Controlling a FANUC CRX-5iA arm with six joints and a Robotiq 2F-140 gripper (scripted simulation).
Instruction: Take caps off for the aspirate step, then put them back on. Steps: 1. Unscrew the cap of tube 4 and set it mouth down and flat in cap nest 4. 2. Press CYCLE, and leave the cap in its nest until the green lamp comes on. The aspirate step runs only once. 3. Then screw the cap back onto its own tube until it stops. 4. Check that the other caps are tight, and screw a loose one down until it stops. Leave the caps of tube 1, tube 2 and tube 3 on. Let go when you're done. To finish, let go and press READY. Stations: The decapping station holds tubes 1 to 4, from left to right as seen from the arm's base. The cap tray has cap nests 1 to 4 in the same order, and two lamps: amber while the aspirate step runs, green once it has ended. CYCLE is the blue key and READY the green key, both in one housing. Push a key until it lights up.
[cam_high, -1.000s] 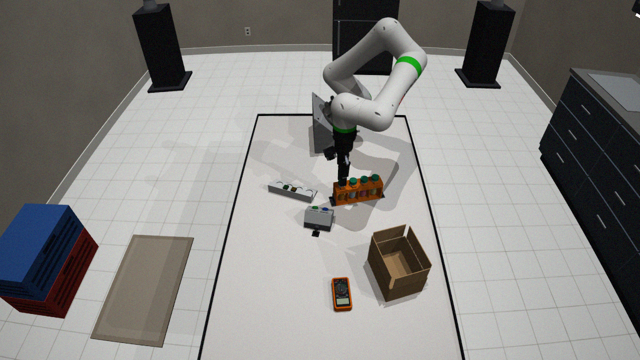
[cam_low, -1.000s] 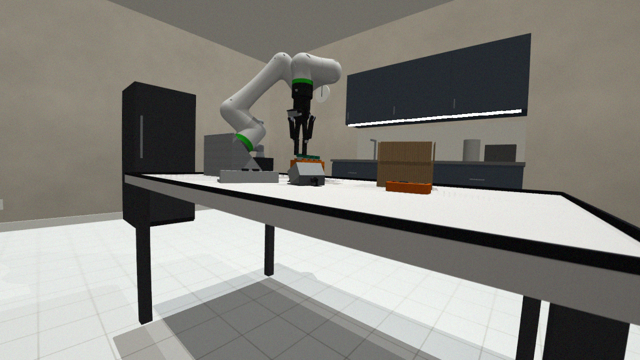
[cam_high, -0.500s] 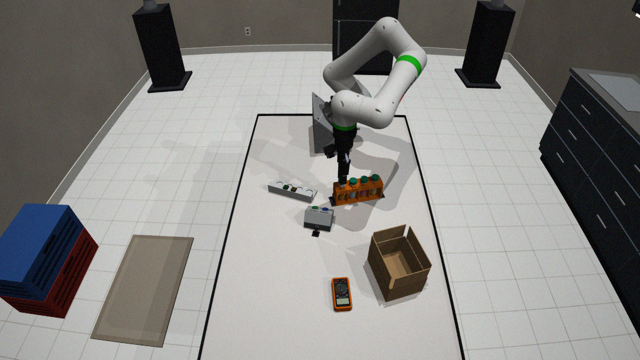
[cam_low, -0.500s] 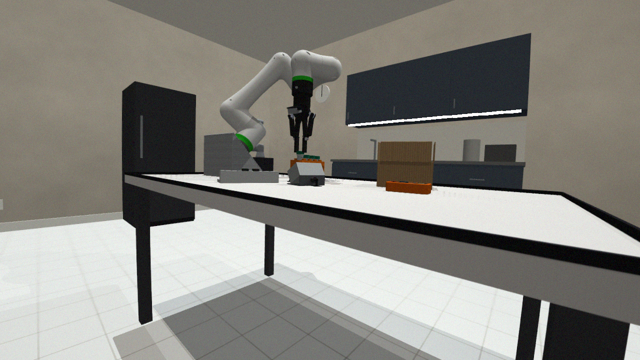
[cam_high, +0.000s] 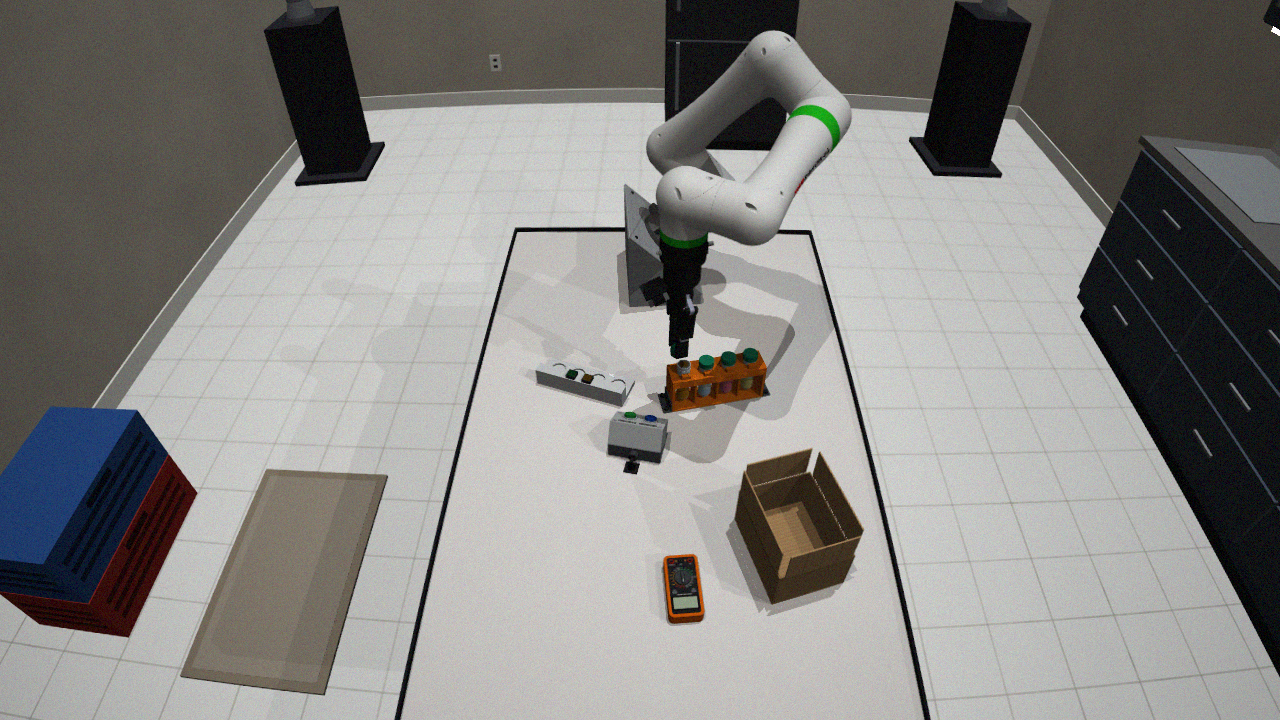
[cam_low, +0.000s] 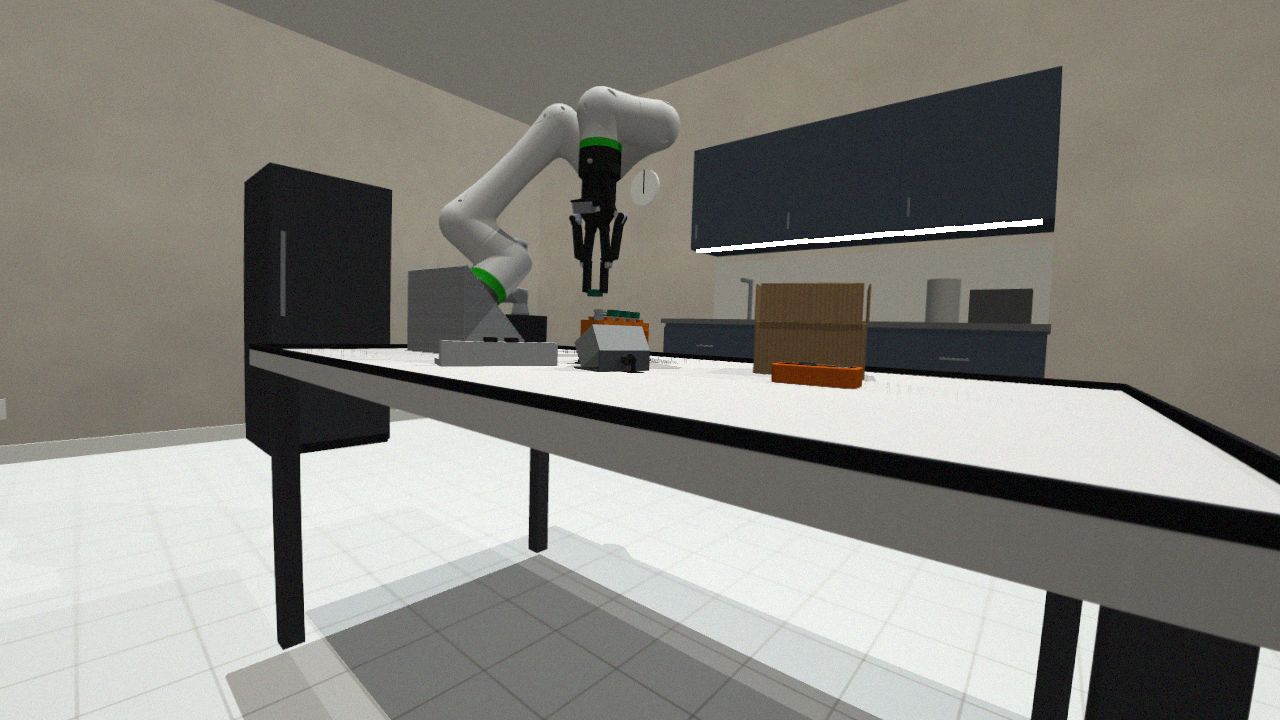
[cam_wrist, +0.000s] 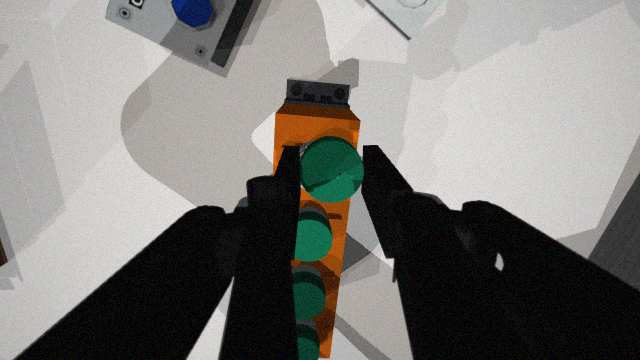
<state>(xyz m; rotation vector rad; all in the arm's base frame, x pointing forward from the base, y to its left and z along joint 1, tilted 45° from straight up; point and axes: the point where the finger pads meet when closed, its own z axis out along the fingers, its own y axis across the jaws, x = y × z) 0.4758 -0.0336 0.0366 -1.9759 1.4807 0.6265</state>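
White bench, orange decapping station (cam_high: 716, 394) mid-table: gripper (cam_wrist: 330, 167) clamped on the green cap (cam_wrist: 331, 169) of tube 4, lifted above its bare tube (cam_high: 683, 368); likely light, rigid, slick plastic, best pinched across its sidewall.

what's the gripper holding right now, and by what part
The gripper holds a green cap, lifted off the end tube in the rack, jaws pinching its sides.
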